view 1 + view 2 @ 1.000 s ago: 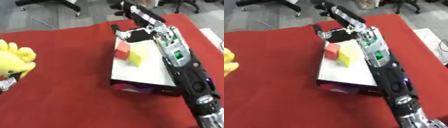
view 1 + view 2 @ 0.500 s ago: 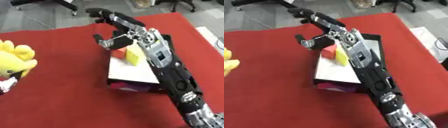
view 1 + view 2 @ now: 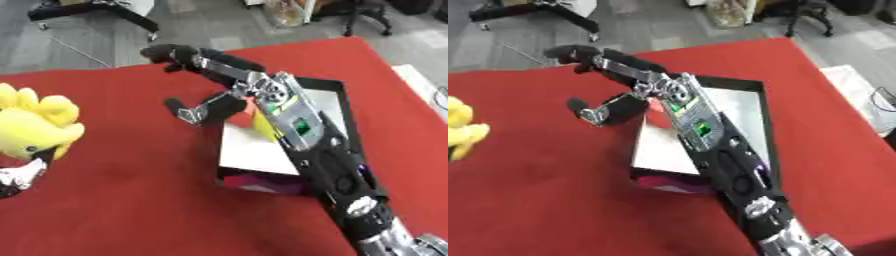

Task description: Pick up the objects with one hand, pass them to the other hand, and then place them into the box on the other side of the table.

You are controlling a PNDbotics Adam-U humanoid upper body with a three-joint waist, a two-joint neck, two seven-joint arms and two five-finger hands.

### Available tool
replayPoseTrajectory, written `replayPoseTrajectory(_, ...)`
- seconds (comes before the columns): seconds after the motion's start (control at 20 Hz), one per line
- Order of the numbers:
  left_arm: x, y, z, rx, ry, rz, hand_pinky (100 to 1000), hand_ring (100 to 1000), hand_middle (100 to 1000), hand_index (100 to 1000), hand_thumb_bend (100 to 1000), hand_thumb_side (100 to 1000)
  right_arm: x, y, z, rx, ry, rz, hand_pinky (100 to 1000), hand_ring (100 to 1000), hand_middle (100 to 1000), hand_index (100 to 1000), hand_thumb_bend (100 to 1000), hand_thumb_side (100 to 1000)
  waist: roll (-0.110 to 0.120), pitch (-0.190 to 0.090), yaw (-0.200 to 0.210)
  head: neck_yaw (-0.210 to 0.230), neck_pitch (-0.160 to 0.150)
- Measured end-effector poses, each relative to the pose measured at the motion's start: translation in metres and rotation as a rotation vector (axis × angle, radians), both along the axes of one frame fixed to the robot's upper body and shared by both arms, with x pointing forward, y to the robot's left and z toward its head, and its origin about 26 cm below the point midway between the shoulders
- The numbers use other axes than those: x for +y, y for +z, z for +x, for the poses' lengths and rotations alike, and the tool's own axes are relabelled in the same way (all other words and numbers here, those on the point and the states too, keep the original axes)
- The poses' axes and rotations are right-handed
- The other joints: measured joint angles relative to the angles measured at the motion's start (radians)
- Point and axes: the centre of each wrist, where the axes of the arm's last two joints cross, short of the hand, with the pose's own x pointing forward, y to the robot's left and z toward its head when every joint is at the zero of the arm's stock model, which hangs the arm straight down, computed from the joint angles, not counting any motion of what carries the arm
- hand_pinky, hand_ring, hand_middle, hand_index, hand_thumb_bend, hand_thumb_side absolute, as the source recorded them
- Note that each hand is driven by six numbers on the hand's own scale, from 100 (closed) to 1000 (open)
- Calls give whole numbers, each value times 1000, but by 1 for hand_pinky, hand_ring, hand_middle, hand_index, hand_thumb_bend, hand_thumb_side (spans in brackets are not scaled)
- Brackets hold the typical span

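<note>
Right hand (image 3: 210, 82): fingers spread wide, holding nothing; the upper fingers (image 3: 171, 52) reach toward the far edge of the red table (image 3: 114, 200), and the thumb (image 3: 188, 111) hangs lower, apart from them. The hand sits over bare cloth just left of the box (image 3: 262, 150). The right arm (image 3: 302, 135) runs from the lower right corner diagonally across the box and covers much of its inside.

Box: black rim, white floor, near wall with a purple-pink print. It lies right of the table's centre. Inside, a yellow block (image 3: 265, 125) and a red block (image 3: 658, 114) show only as slivers beside the arm; the rest of each is hidden.

Left hand (image 3: 19, 177): only a small part shows at the left edge, under a yellow plush toy (image 3: 33, 127). I cannot tell how its fingers stand. The left eye view shows most of the toy; the right eye view cuts it to a strip at the edge.

Open cloth lies between the toy and the right hand, and across the near left of the table. Grey floor (image 3: 105, 35) lies beyond the far edge.
</note>
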Motion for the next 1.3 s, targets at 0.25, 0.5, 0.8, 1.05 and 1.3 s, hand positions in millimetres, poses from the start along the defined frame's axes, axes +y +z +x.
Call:
replayPoseTrajectory(0.25,-6,-6,4,-28,10,-8,970,758,569,578,100,314,11,4,-1,6,44,-12,944,1000,1000,1000,100,100,-4,1,6,-17,-12)
replayPoseTrajectory(0.5,-17,-9,11,-57,16,-30,967,756,565,576,100,315,23,9,-3,40,88,-15,946,1000,1000,1000,100,100,-5,1,17,-33,-17)
replayPoseTrajectory(0.8,-28,-17,22,-76,17,-53,961,752,556,574,100,320,30,10,-5,108,128,-28,949,1000,1000,1000,100,137,-6,4,28,-44,-23)
replayPoseTrajectory(1.05,-39,-23,33,-84,12,-85,971,747,546,572,100,333,35,9,-6,170,152,-44,951,1000,1000,1000,100,277,-6,7,37,-53,-33)
replayPoseTrajectory(1.3,-48,-33,40,-68,16,-111,978,745,541,570,100,335,40,9,-6,231,174,-62,953,1000,1000,1000,100,336,-6,10,40,-62,-40)
